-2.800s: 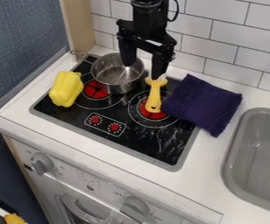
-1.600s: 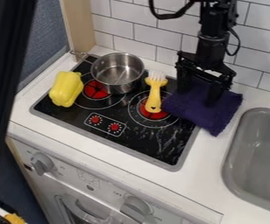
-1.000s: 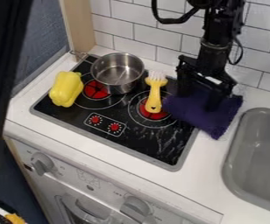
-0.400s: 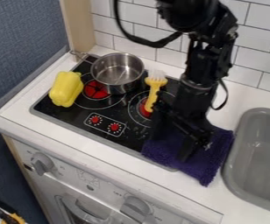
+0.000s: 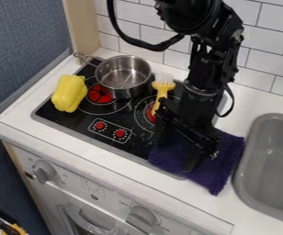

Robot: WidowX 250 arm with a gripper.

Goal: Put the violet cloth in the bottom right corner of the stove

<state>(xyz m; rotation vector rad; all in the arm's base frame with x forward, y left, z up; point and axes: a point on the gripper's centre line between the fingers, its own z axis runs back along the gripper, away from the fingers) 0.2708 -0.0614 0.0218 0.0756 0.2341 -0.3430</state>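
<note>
The black gripper (image 5: 178, 149) is over the front right corner of the stove (image 5: 76, 129), directly above the violet cloth (image 5: 216, 176). Its two fingers stand apart, so it is open. The cloth lies spread across that corner and runs over the stove's edge onto the white counter on the right and front. Part of the cloth is hidden beneath the gripper.
A metal pot (image 5: 124, 78) sits at the back left of the stove, with a yellow pepper (image 5: 69, 93) at its left side. A yellow brush (image 5: 161, 90) lies close to the arm. The grey sink (image 5: 269, 156) is to the right.
The cloth has moved from the back right toward the stove's front right corner, and the gripper has come forward with it. Since the latest earlier frame, the arm has shifted slightly while the cloth has stayed still.
</note>
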